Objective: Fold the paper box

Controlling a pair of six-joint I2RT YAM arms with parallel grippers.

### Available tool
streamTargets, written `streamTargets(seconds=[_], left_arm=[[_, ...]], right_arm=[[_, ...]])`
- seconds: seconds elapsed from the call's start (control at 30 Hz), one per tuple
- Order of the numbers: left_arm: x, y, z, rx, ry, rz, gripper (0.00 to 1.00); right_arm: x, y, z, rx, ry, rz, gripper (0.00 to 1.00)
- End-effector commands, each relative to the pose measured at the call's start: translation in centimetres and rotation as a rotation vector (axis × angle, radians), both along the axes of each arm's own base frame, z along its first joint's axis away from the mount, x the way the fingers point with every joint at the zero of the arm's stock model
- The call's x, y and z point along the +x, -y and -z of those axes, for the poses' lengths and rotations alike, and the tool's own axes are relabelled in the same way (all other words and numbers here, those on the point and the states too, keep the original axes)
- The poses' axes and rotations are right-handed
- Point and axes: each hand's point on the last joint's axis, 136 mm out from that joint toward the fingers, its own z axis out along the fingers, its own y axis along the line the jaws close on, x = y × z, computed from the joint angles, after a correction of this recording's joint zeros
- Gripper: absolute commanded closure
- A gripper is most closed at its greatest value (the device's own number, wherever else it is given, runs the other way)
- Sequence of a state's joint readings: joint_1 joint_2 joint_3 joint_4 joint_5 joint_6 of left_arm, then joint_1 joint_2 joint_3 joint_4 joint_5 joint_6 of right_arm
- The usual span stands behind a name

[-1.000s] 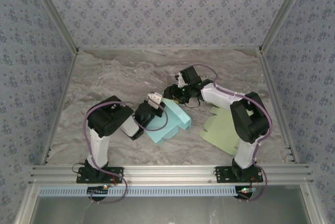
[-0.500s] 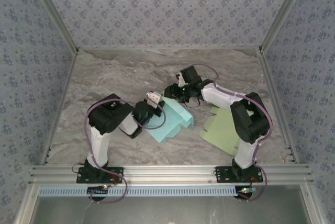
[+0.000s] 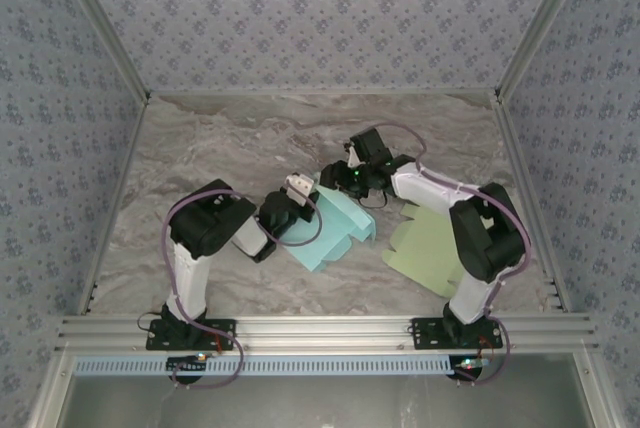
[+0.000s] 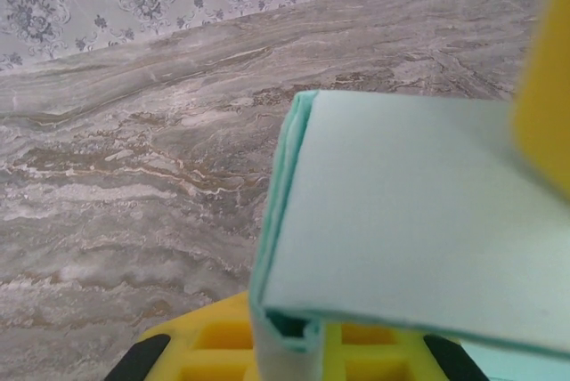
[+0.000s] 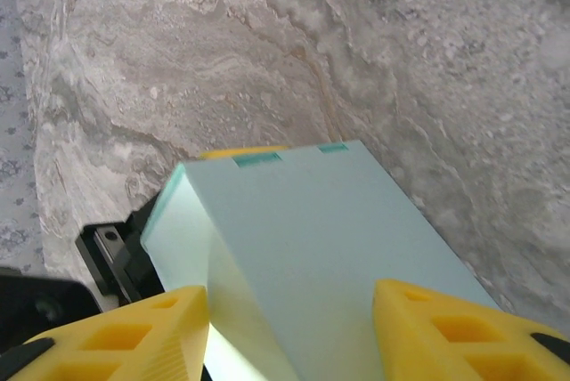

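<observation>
Marbled grey table [image 3: 200, 148] runs back to walls [image 3: 320, 18] papered in a small blue flower print. Near the middle lies the teal box [image 3: 335, 228], partly folded, with one long side raised into a sleeve and its notched flaps toward the near edge. Just to its right a pale green sheet [image 3: 425, 248] lies flat, partly under the right arm.

From the left, the left gripper [image 3: 298, 193] has the box's far-left corner. Its wrist camera shows the doubled teal edge held between the two yellow fingers [image 4: 223, 341], with a finger of the right gripper blurred at the frame's right, so it looks pinched tight on the box.

Over the box's far end the right gripper [image 3: 340, 180] reaches in with its fingers [image 5: 116, 328] spread, the box's ridge between them. Contact there is hard to judge from where I stand.
</observation>
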State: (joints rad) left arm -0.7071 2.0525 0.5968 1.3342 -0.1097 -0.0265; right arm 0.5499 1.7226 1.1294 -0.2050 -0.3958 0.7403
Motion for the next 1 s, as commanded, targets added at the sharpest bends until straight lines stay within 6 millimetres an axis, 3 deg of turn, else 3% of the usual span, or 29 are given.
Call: streamTargets(seconds=[0.0, 0.13, 0.27, 0.37, 0.53, 0.67, 0.77, 0.97], left_arm=[[0.4, -3.8, 2.9, 0.068, -0.098, -0.158, 1.00], [0.4, -4.5, 2.5, 0.038, -0.117, -0.175, 1.00], [0.1, -5.1, 2.5, 0.040, -0.129, -0.191, 1.00], [0.2, -6.0, 2.3, 0.007, -0.157, -0.220, 1.00], [0.0, -7.0, 0.7, -0.039, -0.207, -0.236, 1.00], [0.0, -7.3, -0.7, -0.076, -0.211, -0.230, 1.00], [0.1, -7.0, -1.2, -0.088, -0.239, -0.216, 1.00], [0.3, -6.8, -2.1, -0.194, -0.372, -0.188, 1.00]], right_arm=[[-2.6, 0.5, -0.6, 0.003, -0.001, -0.078, 0.45], [-1.9, 0.8, -5.7, 0.105, 0.209, -0.178, 0.42], [-2.0, 3.6, -8.7, 0.011, 0.384, -0.243, 0.40], [-2.7, 6.4, -8.8, -0.123, 0.488, -0.272, 0.38], [-3.8, 10.2, -9.1, -0.189, 0.619, -0.240, 0.36], [-4.1, 11.7, -6.8, -0.317, 0.645, -0.301, 0.28], [-4.0, 11.2, -5.4, -0.305, 0.604, -0.346, 0.26], [-5.3, 8.7, -6.0, -0.175, 0.675, -0.440, 0.27]])
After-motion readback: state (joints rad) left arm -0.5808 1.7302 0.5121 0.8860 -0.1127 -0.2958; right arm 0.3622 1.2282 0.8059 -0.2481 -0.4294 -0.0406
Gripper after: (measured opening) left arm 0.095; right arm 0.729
